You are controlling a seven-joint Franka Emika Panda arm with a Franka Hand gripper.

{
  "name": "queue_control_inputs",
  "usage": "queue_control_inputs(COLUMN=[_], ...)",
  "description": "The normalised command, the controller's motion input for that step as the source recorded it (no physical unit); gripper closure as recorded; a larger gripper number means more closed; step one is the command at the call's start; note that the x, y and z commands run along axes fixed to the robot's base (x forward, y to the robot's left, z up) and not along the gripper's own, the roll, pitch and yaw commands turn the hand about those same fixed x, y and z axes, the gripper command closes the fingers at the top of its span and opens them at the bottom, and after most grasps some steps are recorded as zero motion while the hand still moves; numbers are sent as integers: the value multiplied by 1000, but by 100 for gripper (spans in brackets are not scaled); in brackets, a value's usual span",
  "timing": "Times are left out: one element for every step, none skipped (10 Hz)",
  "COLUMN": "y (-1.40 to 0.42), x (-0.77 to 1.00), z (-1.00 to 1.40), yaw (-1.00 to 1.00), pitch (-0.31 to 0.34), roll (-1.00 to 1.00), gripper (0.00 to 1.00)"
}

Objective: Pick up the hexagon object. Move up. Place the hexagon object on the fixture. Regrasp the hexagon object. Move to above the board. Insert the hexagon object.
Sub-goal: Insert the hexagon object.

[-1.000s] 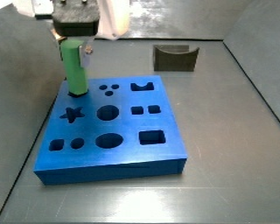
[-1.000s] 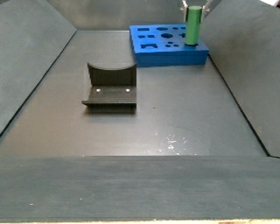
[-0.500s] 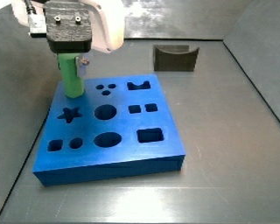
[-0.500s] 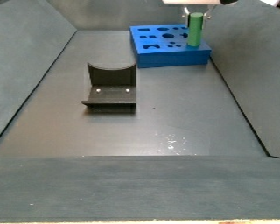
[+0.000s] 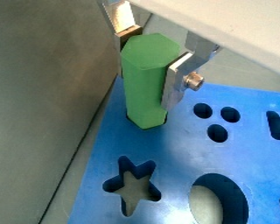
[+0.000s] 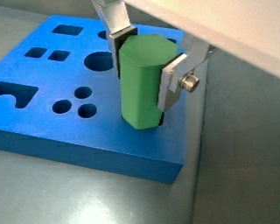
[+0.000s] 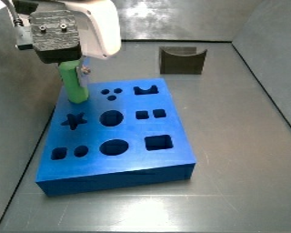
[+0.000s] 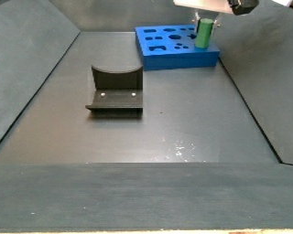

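- Where both wrist views show the gripper (image 5: 154, 66), we see its flat silver fingers (image 6: 174, 77) clamped on the hexagon object (image 5: 145, 80), a smooth matte green prism held upright
- We locate the peg's lower end over the board (image 7: 112, 136) near one edge, beside small round holes (image 5: 215, 113)
- We note the fixture (image 8: 113, 90) stands well apart

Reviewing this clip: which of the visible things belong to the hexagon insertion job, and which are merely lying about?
Belonging to the job:
- hexagon object, upright, gripped between the fingers of the pincer, over the board's edge
- board, blue, with shaped holes
- fixture, standing apart on the floor, nothing on it

Lying about:
- nothing; only the grey floor and the walls around it show
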Motion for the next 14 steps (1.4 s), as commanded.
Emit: queue_control_inputs(y=[0, 0, 0, 0, 0, 29, 0, -29, 0, 0, 0, 0, -3, -106], x=[674, 666, 571, 569, 594, 511, -17, -31, 9, 320, 471, 11, 0, 106], z=[-931, -797, -694, -703, -806, -774, 0, -423, -1000, -1000, -1000, 0, -40, -246], yaw=[-180, -214, -263, -283, -271, -117, 0, 0, -54, -63, -71, 0, 0, 100], pitch=[289, 437, 534, 489, 371, 234, -23, -106, -66, 0, 0, 31, -40, -189], roll=[0, 0, 0, 0, 0, -43, 0, 74, 0, 17, 0, 0, 3, 174], gripper=[100, 100, 100, 100, 100, 100, 100, 100, 100, 100, 100, 100, 100, 100])
